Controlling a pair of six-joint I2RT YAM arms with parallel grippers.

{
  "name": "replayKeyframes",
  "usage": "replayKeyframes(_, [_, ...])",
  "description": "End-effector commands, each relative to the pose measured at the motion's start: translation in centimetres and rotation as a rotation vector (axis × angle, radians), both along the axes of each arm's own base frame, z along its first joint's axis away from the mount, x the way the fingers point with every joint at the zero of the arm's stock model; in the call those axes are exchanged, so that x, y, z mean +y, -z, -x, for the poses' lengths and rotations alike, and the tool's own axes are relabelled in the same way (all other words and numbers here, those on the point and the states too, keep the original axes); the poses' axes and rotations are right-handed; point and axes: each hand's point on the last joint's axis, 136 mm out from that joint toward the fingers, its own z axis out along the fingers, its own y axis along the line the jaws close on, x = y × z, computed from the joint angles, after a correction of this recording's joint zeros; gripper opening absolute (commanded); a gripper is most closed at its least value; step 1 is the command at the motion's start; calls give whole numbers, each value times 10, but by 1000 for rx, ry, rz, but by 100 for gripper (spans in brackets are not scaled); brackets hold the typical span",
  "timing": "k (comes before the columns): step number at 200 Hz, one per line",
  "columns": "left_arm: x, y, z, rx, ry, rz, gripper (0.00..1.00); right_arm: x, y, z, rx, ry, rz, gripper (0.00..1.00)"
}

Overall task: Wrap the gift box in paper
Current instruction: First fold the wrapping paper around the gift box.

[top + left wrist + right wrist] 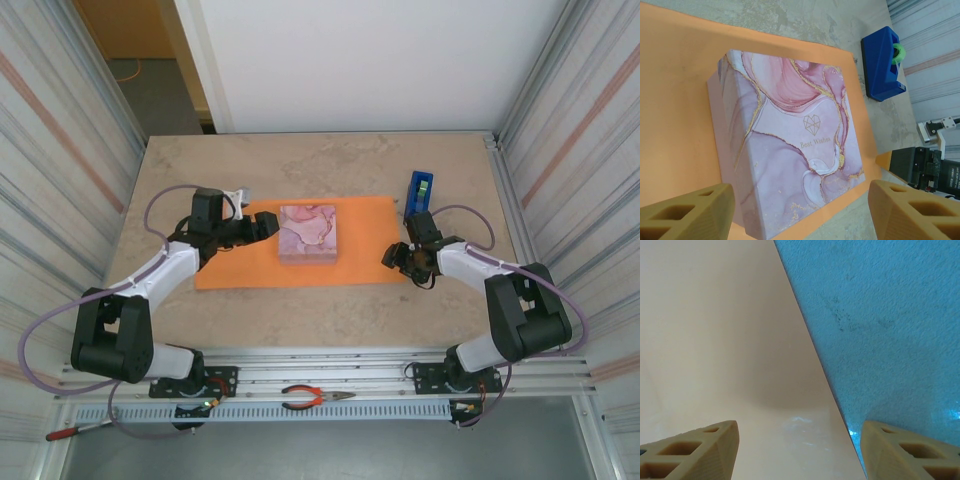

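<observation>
The gift box (308, 232) is a low square box with a pink and purple marbled skin and gold veins. It lies on the orange paper (240, 268) at mid-table. In the left wrist view the box (790, 135) reads "Best Wishes" and rests on the paper (680, 100). My left gripper (262, 225) hovers at the box's left side, and the left wrist view has it (800, 215) open, its fingers wider than the box corner. My right gripper (395, 257) is low at the sheet's right edge. In the right wrist view it (800, 452) is open, with the paper's (715, 340) edge running between its fingers.
A blue tape dispenser (420, 190) stands just beyond the sheet's far right corner, close to my right arm; it is also in the left wrist view (882, 62). Red-handled pliers (315, 398) lie on the rail in front of the arm bases. Corrugated walls close both sides.
</observation>
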Motion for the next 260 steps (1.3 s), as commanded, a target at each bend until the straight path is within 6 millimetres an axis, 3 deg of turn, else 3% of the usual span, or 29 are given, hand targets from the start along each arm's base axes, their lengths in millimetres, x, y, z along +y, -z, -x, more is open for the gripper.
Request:
replayKeyframes(1, [-2, 0, 5, -15, 25, -7, 72, 25, 7, 4, 11, -43, -83, 64])
replayKeyframes(71, [-2, -2, 6, -18, 28, -2, 72, 37, -8, -4, -33, -57, -139, 63])
replayKeyframes(120, [-3, -3, 6, -23, 31, 2, 72, 46, -19, -20, -110, -69, -201, 63])
replayKeyframes(202, [-4, -5, 6, -28, 33, 12, 72, 36, -45, -57, -274, -66, -293, 64])
replayKeyframes(260, [-4, -6, 6, -32, 32, 18, 72, 25, -38, -45, -241, -51, -279, 62])
